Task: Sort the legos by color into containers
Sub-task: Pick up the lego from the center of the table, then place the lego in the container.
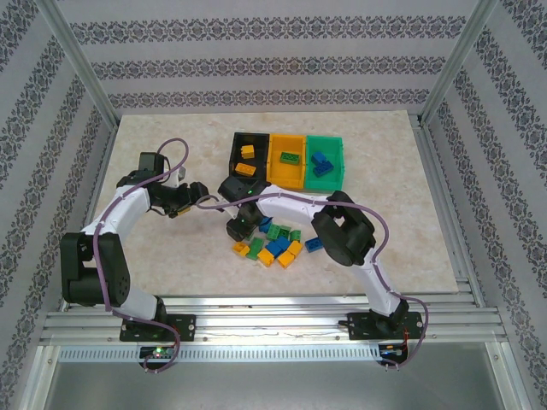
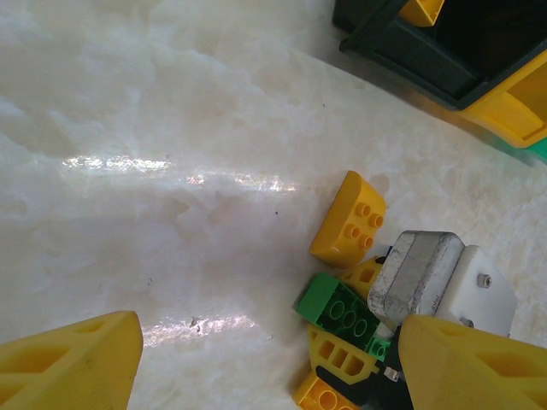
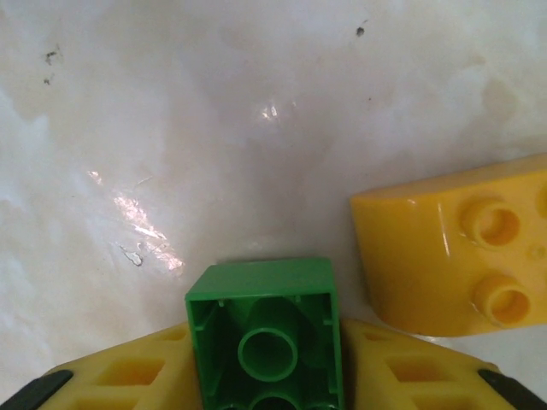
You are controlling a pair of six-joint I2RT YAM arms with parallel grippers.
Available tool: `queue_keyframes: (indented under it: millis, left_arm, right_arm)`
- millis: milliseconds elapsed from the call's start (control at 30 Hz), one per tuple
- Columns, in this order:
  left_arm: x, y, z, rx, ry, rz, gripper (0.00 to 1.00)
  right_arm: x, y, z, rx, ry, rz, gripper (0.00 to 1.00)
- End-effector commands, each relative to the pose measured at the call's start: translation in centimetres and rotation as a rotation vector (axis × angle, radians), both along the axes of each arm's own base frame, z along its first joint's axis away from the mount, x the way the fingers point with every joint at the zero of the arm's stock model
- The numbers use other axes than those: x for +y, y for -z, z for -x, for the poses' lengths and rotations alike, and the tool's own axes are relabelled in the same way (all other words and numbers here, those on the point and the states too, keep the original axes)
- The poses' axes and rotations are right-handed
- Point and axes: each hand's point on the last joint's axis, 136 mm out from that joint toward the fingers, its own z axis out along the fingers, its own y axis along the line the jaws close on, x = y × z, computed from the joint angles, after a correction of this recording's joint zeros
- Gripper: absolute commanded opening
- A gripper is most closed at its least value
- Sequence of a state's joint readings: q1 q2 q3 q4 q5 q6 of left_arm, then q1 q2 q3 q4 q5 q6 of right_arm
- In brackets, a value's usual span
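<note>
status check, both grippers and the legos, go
Left gripper open, empty, over bare table. Right gripper shut on green lego, at edge of loose legos. Yellow lego close beside it.

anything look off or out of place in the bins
Yes: brick and bin colours do not match. The small black plastic bin holds yellow-orange studded bricks, the yellow-orange bin holds a green brick, and the green bin holds blue bricks. Nothing looks spilled or damaged.
</note>
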State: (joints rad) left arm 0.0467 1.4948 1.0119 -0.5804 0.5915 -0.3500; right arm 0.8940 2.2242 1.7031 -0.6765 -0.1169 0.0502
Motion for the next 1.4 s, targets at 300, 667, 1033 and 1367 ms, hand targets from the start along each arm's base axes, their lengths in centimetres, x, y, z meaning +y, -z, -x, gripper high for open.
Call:
queue_keyframes:
  millis: [300, 667, 1033, 1367]
  left_arm:
    - [-0.1, -0.5, 0.0, -0.004, 0.019, -0.006, 0.79]
    - [-0.1, -0.4, 0.0, 0.000, 0.021, -0.006, 0.79]
    - [-0.1, -0.4, 0.2, 0.003, 0.020, -0.008, 0.79]
    - [-0.7, -0.4, 0.0, -0.003, 0.032, 0.025, 0.79]
  right_arm:
    - [-1.0, -7.8, -1.6, -0.108, 0.101, -0.185, 0.36]
    - [-8.6, -13.1, -11.9, -0.283, 0.463, -0.271, 0.35]
    - [-13.0, -14.1, -19.2, -0.272, 0.638, -0.322, 0.63]
    - [-13.1, -12.5, -14.8, -0.251, 0.619, -0.330, 0.64]
